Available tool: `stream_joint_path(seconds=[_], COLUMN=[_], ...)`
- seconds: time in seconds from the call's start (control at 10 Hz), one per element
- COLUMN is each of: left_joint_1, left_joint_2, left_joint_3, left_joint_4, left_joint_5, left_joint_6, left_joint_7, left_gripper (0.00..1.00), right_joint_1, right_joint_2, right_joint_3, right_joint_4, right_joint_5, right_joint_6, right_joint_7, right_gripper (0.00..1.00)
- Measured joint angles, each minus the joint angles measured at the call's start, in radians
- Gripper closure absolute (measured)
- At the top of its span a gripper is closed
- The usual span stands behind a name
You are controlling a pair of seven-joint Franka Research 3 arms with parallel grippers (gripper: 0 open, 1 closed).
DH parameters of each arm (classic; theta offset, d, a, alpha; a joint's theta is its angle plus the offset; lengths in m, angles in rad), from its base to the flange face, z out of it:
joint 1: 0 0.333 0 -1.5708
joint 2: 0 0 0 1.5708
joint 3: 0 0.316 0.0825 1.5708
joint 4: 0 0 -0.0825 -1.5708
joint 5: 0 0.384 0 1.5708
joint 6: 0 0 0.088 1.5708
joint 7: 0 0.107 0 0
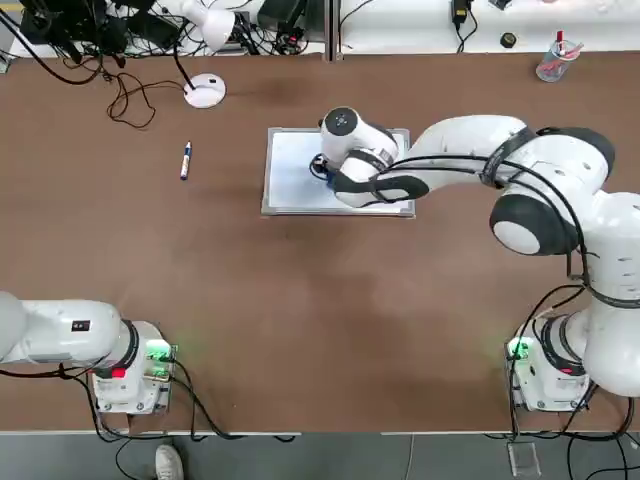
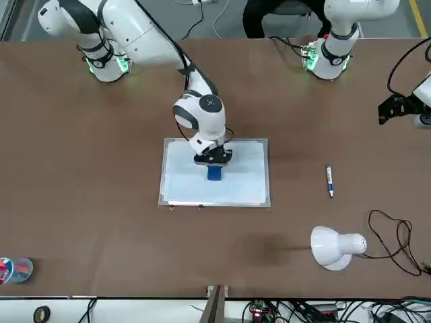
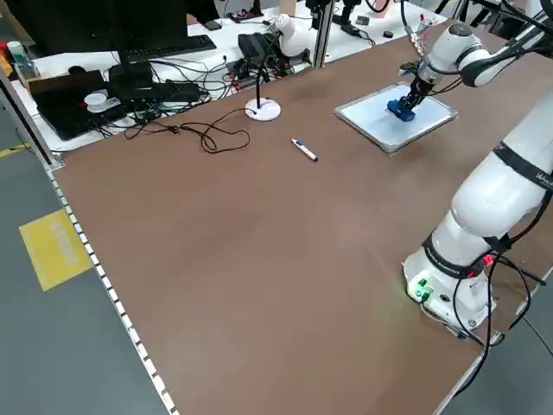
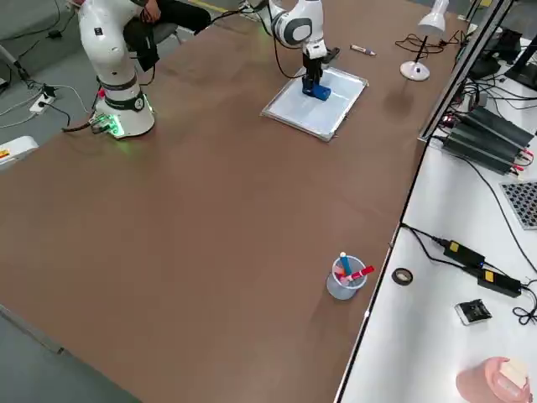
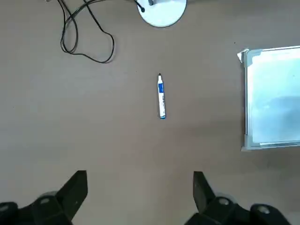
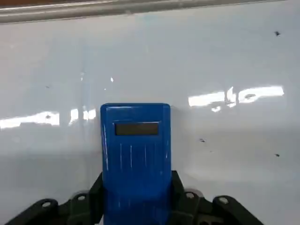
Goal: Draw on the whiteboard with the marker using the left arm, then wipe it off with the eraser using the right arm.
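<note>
Right gripper clamped on the blue eraser, pressing it mid-whiteboard; left gripper parked, fingers wide.

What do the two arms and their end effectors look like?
Both arms are glossy white with grey joint bands. The right arm carries black cables along its links; its base shows a green light and red tag, as does the left arm. Left end effector and right end effector have black fingers.

We note two white arms with grey joints, black cables, black grippers, green-lit bases.
</note>
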Motion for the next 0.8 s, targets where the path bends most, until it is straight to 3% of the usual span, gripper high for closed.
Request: stream_joint_path(seconds=[0.5,0.8], left_joint_1=[0.000,0.000], left_joint_2=[0.000,0.000], left_joint_3=[0.002,0.002], left_joint_4=[0.000,0.000], left_joint_5=[0.000,0.000], left_joint_6=[0.001,0.001], left_joint_7=[0.000,0.000], left_gripper=[0.00,0.00], right_joint_1=[0.015,-0.031], right_joint_2=[0.013,-0.018], right_joint_3=[-0.003,0.004], right_joint_4=[0.039,0.069], right_joint_5=[0.002,0.003], right_joint_6=[-0.045,-0.163], right_joint_7=[0.019,-0.008], right_gripper=[0.44,0.44])
